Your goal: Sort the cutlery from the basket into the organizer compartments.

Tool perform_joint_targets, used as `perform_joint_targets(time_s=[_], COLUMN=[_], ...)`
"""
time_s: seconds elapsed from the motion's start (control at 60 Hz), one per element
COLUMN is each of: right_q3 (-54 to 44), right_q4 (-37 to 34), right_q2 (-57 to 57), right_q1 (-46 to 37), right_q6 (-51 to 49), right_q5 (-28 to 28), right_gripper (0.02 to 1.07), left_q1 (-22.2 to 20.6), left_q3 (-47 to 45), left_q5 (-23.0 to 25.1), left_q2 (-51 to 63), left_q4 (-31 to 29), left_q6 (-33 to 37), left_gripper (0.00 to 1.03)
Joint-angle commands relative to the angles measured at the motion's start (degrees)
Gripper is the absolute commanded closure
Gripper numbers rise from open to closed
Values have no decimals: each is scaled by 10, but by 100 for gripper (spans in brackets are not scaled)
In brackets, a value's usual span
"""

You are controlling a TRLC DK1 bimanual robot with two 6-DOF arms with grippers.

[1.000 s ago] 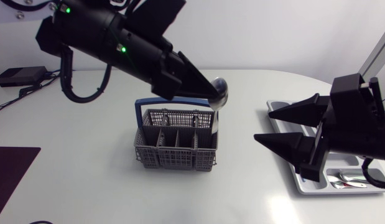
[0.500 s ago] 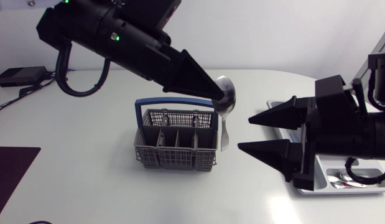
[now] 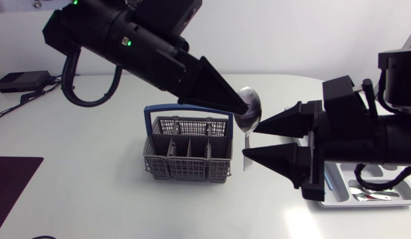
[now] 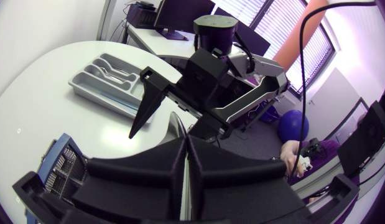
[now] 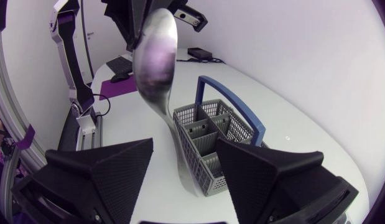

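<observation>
Spoon (image 3: 249, 113) had come up out of the basket (image 3: 187, 156). My left hand (image 3: 241, 105), clamped on its bowl, slanted down past the middle. My right hand (image 3: 251, 141) had slid in level, fingers apart around the hanging handle — probably a handover toward the organizer (image 3: 364, 203).

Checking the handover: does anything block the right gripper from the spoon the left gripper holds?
Nothing visible does. The spoon hangs from the left gripper, at the mouth of the open right gripper; the basket stands beyond it.
</observation>
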Motion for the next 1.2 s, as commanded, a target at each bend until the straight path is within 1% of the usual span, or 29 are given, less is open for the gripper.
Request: perform_joint_targets(time_s=[0.0, 0.1, 0.183, 0.233, 0.317, 0.367, 0.567, 0.65, 0.817, 0.883, 0.9, 0.917, 0.933, 0.95, 0.967, 0.983, 1.0, 1.017, 1.033, 1.1, 1.183], right_q3=[13, 14, 15, 17, 21, 23, 24, 25, 27, 26, 27, 27, 27, 27, 28, 30, 30, 32, 32, 36, 44], right_q4=[10, 13, 15, 15, 13, 11, 6, 0, -16, -19, -20, -20, -22, -24, -26, -28, -29, -30, -31, -38, -48], right_q2=[9, 12, 14, 16, 19, 19, 20, 19, 19, 17, 18, 18, 18, 17, 16, 16, 15, 16, 15, 15, 15], right_q1=[5, 9, 9, 9, 12, 12, 19, 22, 23, 23, 22, 22, 20, 18, 16, 14, 12, 8, 5, -17, -54], right_q6=[17, 17, 17, 17, 18, 18, 16, 16, 13, 13, 13, 13, 13, 13, 13, 12, 11, 11, 11, 6, -3], right_q5=[-9, -15, -21, -26, -35, -38, -45, -46, -46, -43, -42, -42, -41, -40, -40, -38, -35, -30, -29, -28, -20], right_gripper=[46, 57, 62, 63, 71, 71, 99, 101, 101, 101, 101, 101, 101, 101, 101, 101, 101, 101, 101, 101, 101], left_q1=[-3, -3, -4, -6, -6, -6, -5, -5, 7, 19, 22, 22, 27, 28, 33, 34, 37, 39, 45, 57, 66], left_q3=[-3, -4, -4, -5, -5, -5, -4, -1, 7, 9, 11, 11, 13, 13, 15, 15, 15, 15, 16, 15, 9], left_q5=[15, 17, 17, 17, 17, 17, 17, 18, 17, 18, 18, 18, 18, 18, 17, 17, 17, 17, 17, 9, -25], left_q2=[6, 6, 7, 7, 7, 7, 7, 7, 8, 8, 8, 8, 6, 6, 5, 4, 1, 0, -4, -11, -23], left_q4=[-4, -4, -4, -4, -4, -4, -4, -4, -2, 3, 4, 4, 6, 7, 7, 8, 9, 9, 11, 18, 29], left_q6=[-4, -5, -6, -6, -6, -6, -7, -8, -12, -21, -22, -22, -24, -24, -24, -24, -24, -24, -24, -24, -24], left_gripper=[100, 100, 100, 100, 100, 100, 100, 100, 99, 85, 77, 77, 68, 65, 58, 57, 52, 50, 45, 37, 31])
